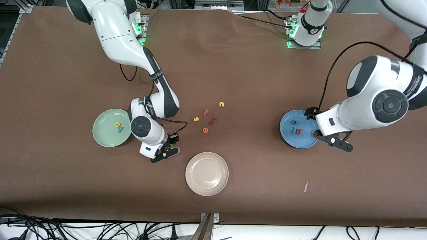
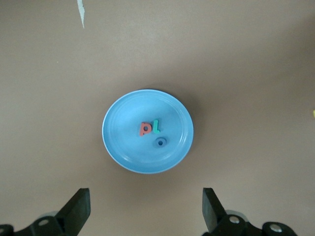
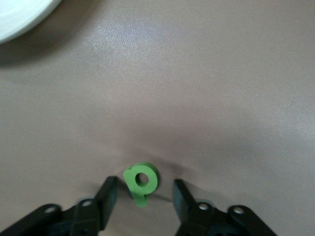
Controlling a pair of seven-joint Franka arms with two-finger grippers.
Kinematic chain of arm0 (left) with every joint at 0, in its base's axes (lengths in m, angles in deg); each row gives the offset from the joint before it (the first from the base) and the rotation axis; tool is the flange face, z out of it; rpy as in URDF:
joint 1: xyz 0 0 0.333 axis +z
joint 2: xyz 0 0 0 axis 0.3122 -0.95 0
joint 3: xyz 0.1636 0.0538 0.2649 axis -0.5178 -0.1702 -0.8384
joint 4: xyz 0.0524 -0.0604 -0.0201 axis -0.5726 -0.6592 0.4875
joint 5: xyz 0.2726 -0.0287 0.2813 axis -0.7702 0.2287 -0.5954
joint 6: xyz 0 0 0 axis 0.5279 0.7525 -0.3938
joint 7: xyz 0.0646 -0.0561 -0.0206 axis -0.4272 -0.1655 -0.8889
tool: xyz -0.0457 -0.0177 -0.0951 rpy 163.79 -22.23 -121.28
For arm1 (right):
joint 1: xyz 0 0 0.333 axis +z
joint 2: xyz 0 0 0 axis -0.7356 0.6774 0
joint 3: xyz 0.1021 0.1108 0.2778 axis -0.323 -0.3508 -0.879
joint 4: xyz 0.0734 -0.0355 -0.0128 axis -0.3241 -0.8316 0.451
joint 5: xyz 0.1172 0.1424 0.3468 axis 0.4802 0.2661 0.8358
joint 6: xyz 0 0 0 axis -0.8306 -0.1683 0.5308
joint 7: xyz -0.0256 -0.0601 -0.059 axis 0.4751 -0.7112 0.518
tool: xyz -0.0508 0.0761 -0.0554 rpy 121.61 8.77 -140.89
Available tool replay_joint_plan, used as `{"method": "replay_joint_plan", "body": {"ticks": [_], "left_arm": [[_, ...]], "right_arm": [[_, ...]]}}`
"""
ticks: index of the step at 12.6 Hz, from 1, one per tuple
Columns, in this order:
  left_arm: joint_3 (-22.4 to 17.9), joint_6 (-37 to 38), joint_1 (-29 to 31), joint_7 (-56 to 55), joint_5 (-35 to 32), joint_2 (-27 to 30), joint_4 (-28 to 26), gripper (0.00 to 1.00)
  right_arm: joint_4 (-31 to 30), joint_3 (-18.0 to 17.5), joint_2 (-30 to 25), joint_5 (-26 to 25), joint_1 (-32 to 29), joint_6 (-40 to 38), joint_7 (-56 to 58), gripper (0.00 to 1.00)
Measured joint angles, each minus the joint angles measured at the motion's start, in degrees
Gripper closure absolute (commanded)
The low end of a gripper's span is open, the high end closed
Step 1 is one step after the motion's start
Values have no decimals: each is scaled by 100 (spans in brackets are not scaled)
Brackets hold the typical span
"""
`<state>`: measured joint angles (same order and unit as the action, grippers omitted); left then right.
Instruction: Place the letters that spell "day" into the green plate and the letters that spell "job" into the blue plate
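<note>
The bench (image 1: pixel 233 66) is covered in plain brown sheeting, with a small white scrap (image 1: pixel 306 186) lying on it toward the left arm's end; along the edge nearest the front camera dark cables trail over a pale floor, and the two arm bases stand at the top of the front view.

The left gripper (image 1: pixel 332 140) hangs over the rim of the blue plate (image 1: pixel 287 136); its jaws stand wide apart with nothing between them; the right gripper (image 1: pixel 170 146) is down at the bench between the green plate (image 1: pixel 103 133) and the beige plate (image 1: pixel 206 173); its jaws are partly closed around the green letter (image 3: pixel 141 181), one finger on each side of it, though contact cannot quite be confirmed from the wrist view.

In the blue plate lie the pink letter (image 2: pixel 145 129), the teal letter (image 2: pixel 156 127) touching it, and the blue ring (image 2: pixel 160 142) just beside them; in the green plate the yellow letter (image 1: pixel 117 125) and the light-blue letter (image 1: pixel 120 129) lie close together.

Between the two coloured plates, farther from the front camera than the beige plate, the loose letters are scattered: a yellow "n" (image 1: pixel 221 104), a yellow "s" (image 1: pixel 196 119), an orange "e" (image 1: pixel 205 130), and a few small reddish ones (image 1: pixel 213 120).
</note>
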<state>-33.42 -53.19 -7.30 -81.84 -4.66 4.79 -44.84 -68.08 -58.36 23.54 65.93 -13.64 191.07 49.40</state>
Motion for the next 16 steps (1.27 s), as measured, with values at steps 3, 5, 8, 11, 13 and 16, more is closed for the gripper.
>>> {"method": "replay_joint_plan", "body": {"ticks": [3, 5, 8, 11, 13, 16], "left_arm": [[-280, 25, -47, -111, 39, 330, 269, 0], [-1067, -59, -360, -111, 427, 641, 357, 0], [-2130, -85, -935, -132, 1040, 1148, 184, 0], [-2294, -75, -1165, -734, 1226, 2018, -787, 0], [-2440, -215, -1430, -977, 1228, 2527, -1395, 0], [-2934, -939, -1842, -998, 1229, 3108, -2286, 0]], "right_arm": [[9, -1, -1, 0, 2, 0, 6, 64], [25, -7, -1, 1, 5, 0, 7, 69], [34, -7, -3, 0, 4, -1, 7, 75], [51, -8, -10, 2, 6, 4, 6, 76], [51, -8, -11, 2, 5, 2, 6, 80], [60, -7, -12, 4, -3, -9, 6, 84]]}}
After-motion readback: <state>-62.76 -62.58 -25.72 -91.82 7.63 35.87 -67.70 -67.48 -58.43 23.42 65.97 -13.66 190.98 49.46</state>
